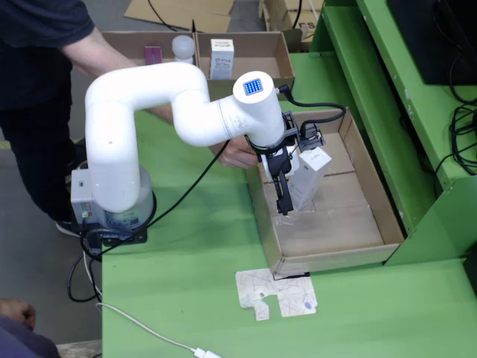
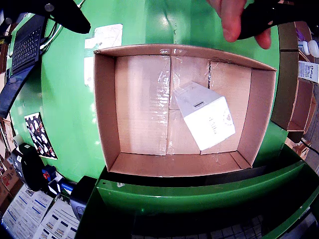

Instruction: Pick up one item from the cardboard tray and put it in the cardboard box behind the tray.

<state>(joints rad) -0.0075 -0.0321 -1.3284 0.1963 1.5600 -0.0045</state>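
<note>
In the side view, my gripper (image 1: 286,200) hangs over the open cardboard box (image 1: 376,209) at the right of the green table. A white carton (image 1: 309,177) stands tilted right beside the black fingers. From the view that rides on the gripper, the white carton (image 2: 204,114) lies askew on the floor of the cardboard box (image 2: 107,99), and the dark fingers (image 2: 65,14) are spread far apart at the top edge with a person's fingers between them. The cardboard tray (image 1: 257,46) at the back holds a white carton (image 1: 221,58), a white bottle (image 1: 183,47) and a purple item (image 1: 152,54).
A person stands at the left, one hand (image 1: 237,155) reaching behind my arm close to the box; a fingertip (image 2: 232,20) shows in the gripper view. A cut paper piece (image 1: 276,293) lies in front of the box. Green shelving (image 1: 417,112) borders the right side.
</note>
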